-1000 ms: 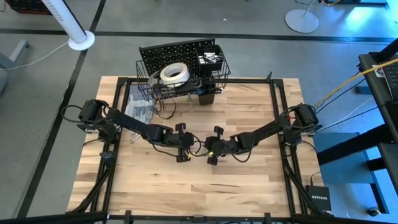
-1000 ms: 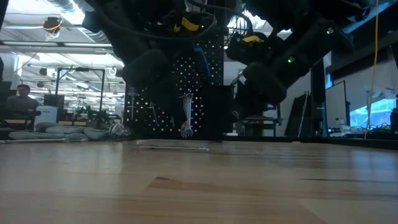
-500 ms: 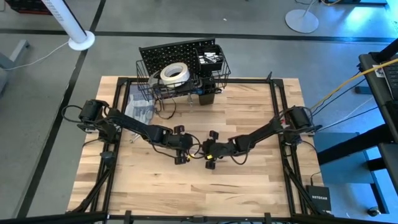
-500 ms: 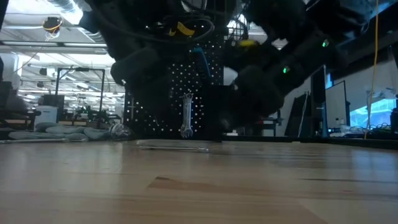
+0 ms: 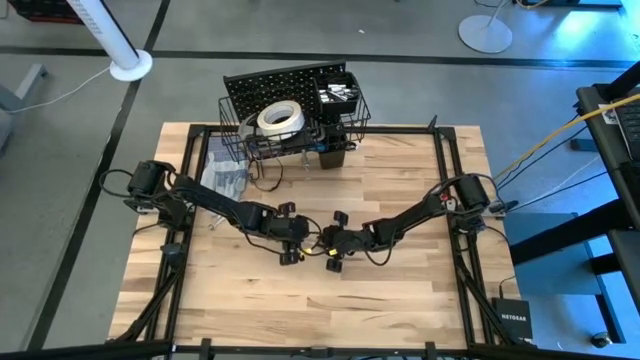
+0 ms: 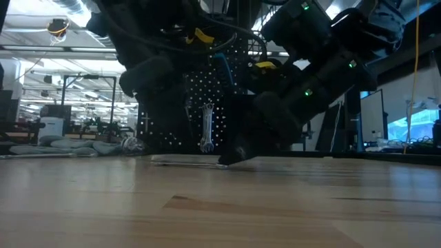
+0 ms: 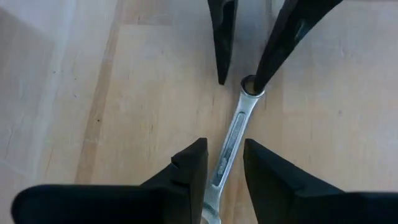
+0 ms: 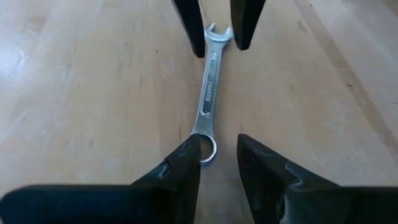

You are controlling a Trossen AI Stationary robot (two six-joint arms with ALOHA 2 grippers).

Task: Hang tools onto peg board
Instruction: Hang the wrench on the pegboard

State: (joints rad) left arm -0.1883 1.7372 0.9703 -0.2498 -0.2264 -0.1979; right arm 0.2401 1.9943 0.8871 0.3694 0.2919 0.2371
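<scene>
A silver wrench lies flat on the wooden table near its middle, its ring end between the parted fingers of the right gripper and its open end between the parted fingers of the left gripper; neither pair pinches it, though one right fingertip touches the ring. At the table's far edge the peg board stands upright, with a white tape roll in its wire basket and another wrench hanging on its front.
</scene>
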